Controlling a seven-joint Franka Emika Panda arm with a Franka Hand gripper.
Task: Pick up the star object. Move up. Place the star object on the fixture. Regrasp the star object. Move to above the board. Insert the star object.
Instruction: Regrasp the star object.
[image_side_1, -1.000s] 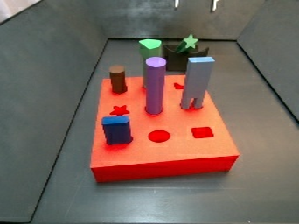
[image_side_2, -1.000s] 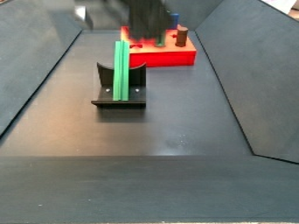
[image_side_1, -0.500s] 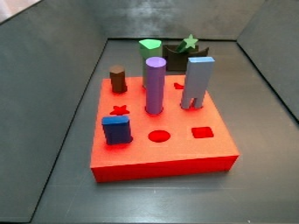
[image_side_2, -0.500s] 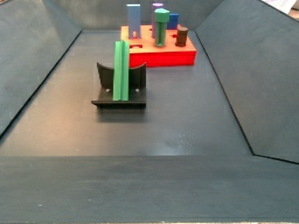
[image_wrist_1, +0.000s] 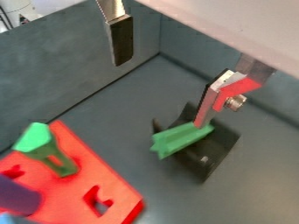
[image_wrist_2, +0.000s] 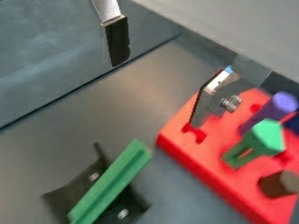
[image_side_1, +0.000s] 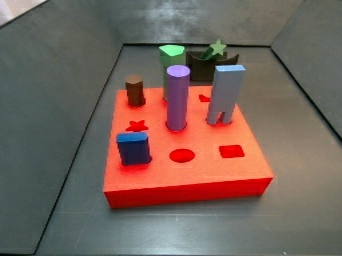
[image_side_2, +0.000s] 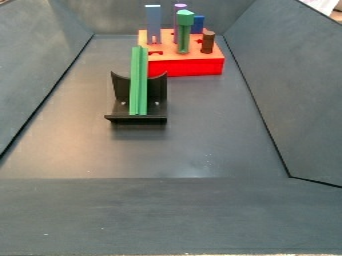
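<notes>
- Now resting aslant against the fixture (image_side_2: 134, 105): star object (image_side_2: 138, 78), released, well apart from the board (image_side_2: 187, 65).
- High above, out of both side views: gripper (image_wrist_1: 176, 66), jaws spread wide, empty.
- Risk at regrasp: off-centre pinch tipping the slim prism, spoiling alignment with the star hole (image_side_1: 135, 126).

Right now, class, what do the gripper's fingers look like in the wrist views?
The gripper has two flat silver plate fingers with dark pads. One finger carries a round silver bolt. It sits above the floor, apart from the star object. No cables or markings show.
</notes>
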